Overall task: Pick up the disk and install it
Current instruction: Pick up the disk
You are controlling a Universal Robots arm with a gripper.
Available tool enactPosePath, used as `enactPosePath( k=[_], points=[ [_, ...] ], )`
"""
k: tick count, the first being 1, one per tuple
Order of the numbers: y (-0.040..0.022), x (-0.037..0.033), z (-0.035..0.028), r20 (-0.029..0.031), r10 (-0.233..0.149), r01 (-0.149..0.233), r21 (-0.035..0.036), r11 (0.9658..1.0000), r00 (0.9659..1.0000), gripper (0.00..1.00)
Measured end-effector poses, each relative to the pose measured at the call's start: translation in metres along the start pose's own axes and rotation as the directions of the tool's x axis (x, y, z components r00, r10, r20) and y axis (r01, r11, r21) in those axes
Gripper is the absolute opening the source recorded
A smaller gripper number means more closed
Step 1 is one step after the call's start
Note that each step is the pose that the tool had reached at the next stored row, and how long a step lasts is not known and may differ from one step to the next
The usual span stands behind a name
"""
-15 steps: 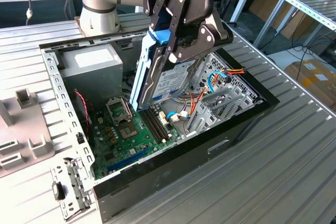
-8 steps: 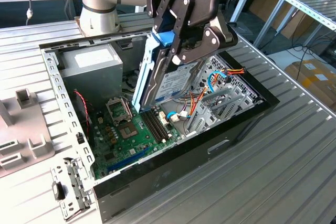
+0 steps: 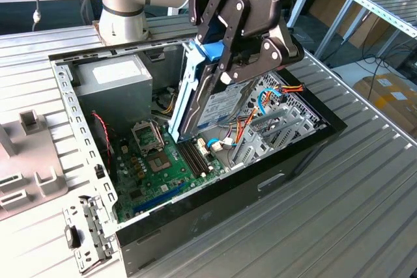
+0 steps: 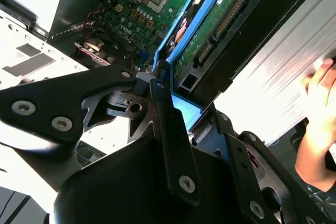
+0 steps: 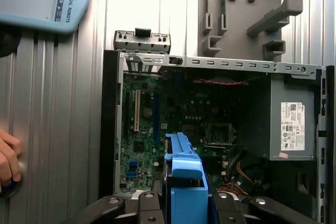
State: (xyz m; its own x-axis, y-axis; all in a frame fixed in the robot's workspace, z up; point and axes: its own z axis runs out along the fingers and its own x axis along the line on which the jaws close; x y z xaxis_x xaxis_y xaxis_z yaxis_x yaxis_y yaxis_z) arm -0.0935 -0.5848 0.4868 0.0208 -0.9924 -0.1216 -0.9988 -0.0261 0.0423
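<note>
black hand (image 3: 242,69) grips disk (image 3: 218,105) | tilted over open case (image 3: 260,183) | motherboard (image 3: 156,161) inside

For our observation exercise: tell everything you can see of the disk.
The disk is a flat dark metal drive with a white, blue-banded label, blue plastic rails and, in the second wrist view, a green circuit board on its back. The gripper clamps it. It hangs steeply tilted over the open case, its low end near the motherboard.
</note>
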Motion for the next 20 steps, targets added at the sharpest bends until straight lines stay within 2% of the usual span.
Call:
enactPosePath(
  k=[20],
  points=[
    [-0.0109, 0.0128, -0.0012, 0.0, 0.0, 0.0, 0.0, 1.0, 1.0, 0.37]
  ],
)
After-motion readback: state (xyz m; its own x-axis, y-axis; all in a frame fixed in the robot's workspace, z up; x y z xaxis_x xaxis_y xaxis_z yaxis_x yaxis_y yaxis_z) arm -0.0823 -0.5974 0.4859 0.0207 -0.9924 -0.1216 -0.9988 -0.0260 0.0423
